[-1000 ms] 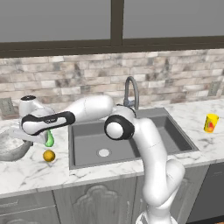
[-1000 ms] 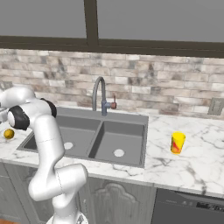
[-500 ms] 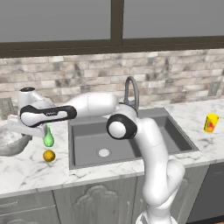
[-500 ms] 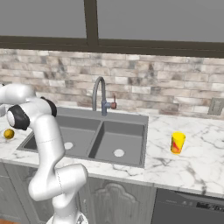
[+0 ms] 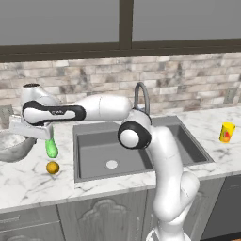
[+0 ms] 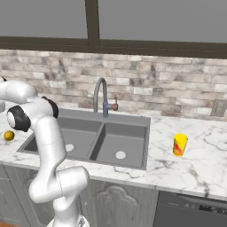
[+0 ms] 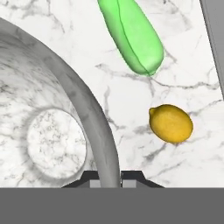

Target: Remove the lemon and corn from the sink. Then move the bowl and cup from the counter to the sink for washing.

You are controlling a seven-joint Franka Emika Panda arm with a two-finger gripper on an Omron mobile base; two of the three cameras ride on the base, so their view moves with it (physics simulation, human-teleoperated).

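Note:
My gripper [image 7: 109,175] is shut on the rim of the grey speckled bowl [image 7: 48,131], which runs down between the two fingertips. In the left base view the gripper [image 5: 33,134] sits at the bowl's [image 5: 12,148] right edge, on the counter left of the sink [image 5: 141,150]. The green corn [image 5: 51,148] lies on the marble just right of the bowl, and the lemon [image 5: 52,167] lies nearer the counter's front. Both are apart from the fingers: corn [image 7: 133,37], lemon [image 7: 171,124]. The yellow cup [image 5: 227,132] stands on the counter right of the sink.
The curved faucet [image 5: 141,94] rises behind the sink's divider. A brick backsplash and a window run along the back. From the right base view I see the sink [image 6: 111,142], the cup [image 6: 180,144] and the lemon [image 6: 9,135] at the far left.
The hand has shifted slightly left and up at the bowl's rim, and the bowl seems to have risen a little with it. Corn, lemon and cup have stayed put.

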